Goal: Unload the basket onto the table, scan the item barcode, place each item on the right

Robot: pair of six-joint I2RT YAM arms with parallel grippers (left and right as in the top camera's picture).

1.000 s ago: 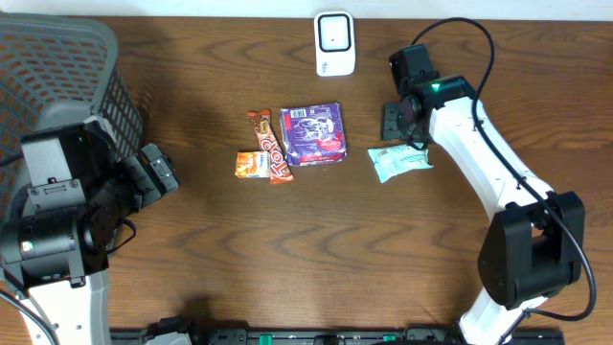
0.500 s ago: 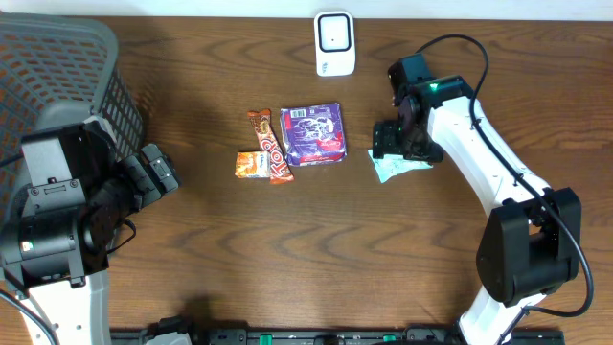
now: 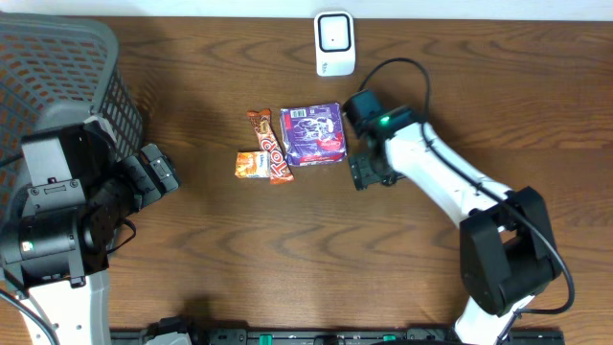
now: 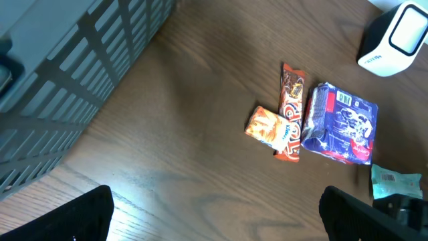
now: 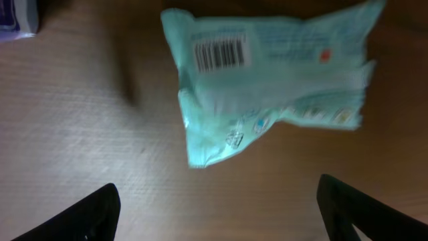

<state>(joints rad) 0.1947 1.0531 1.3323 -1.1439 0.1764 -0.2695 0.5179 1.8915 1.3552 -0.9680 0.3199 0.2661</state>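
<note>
Whereas a second ago the right gripper (image 3: 360, 174) hung well to the right of the purple packet (image 3: 314, 134), beyond the mint-green packet (image 5: 267, 73), it has now swung across to just beside the purple packet's lower right corner. Its fingers (image 5: 87, 224) stand wide apart and grip nothing. In the wrist view the mint-green packet lies flat on the table (image 3: 287, 259) ahead of them, barcode (image 5: 219, 52) facing up.

From overhead that packet, plainly seen before, is now covered by the right arm. The left wrist view shows it just right of the purple packet, with what looks like the dark gripper close to its near edge, though that corner is too cramped to judge contact.

The scanner (image 3: 334, 43) stands beyond the purple packet, unmoved. The brown snack bar (image 3: 270, 146) and small orange packet (image 3: 251, 164) remain at the purple packet's left. Far left of it, the left gripper (image 3: 158, 174) stays wide open and empty beside the basket (image 3: 57, 77).
</note>
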